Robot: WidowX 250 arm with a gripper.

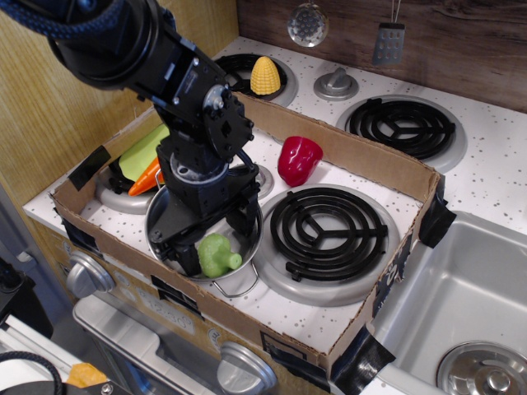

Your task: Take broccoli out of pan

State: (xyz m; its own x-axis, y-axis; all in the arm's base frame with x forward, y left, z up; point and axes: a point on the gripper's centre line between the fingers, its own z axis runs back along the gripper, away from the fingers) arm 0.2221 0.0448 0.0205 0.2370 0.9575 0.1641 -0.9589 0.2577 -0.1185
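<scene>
While only one view is supplied, the gripper (216,247) is seen lowered into the pan (161,216), its black fingers (188,258) spread apart on either side of the broccoli (217,254). Whether the fingers touch the broccoli cannot be told. The broccoli lies inside the pan near its front rim, stem pointing right. The pan sits at the front left of the stovetop, enclosed by a cardboard wall (354,156). A wire loop handle (238,287) projects from the pan's front. Just behind the pan, a carrot (146,177) and a yellow-green plate (144,151) are noted, partly hidden by the arm. A red pepper (298,160) stands behind a black coil burner (328,222). A corn cob (264,76) rests on the far burner. A sink (449,300) is seen at right.
</scene>
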